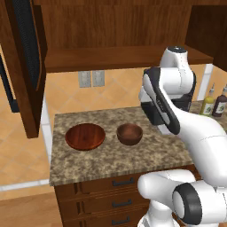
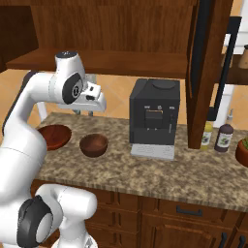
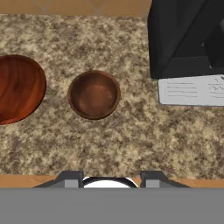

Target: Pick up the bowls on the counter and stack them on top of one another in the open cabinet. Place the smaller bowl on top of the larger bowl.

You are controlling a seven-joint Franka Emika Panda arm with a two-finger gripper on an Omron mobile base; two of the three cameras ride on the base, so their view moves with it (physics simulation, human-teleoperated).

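Observation:
The larger bowl [image 1: 85, 136] [image 2: 54, 136] [image 3: 17, 89], wide and reddish-brown, rests on the granite counter [image 1: 102, 162] at its left end. Just to its right sits the smaller bowl [image 1: 129, 134] [image 2: 94, 145] [image 3: 94, 94], deeper and dark brown, upright and empty. The two stand close but apart. My gripper [image 3: 110, 178] [image 2: 98, 102] hangs open well above the counter's front part, looking down; the smaller bowl lies just ahead of its fingertips [image 3: 70, 177]. Nothing is between the fingers. The open cabinet [image 1: 111, 56] [image 2: 121, 60] above shows a bare plank shelf.
A black coffee machine [image 2: 154, 118] [image 3: 188, 39] stands right of the smaller bowl. The cabinet door [image 1: 26, 57] [image 2: 208, 72] hangs open at the side. Two bottles [image 2: 224, 138] [image 1: 207, 104] stand at the far right. Drawers [image 1: 119, 182] sit below the counter.

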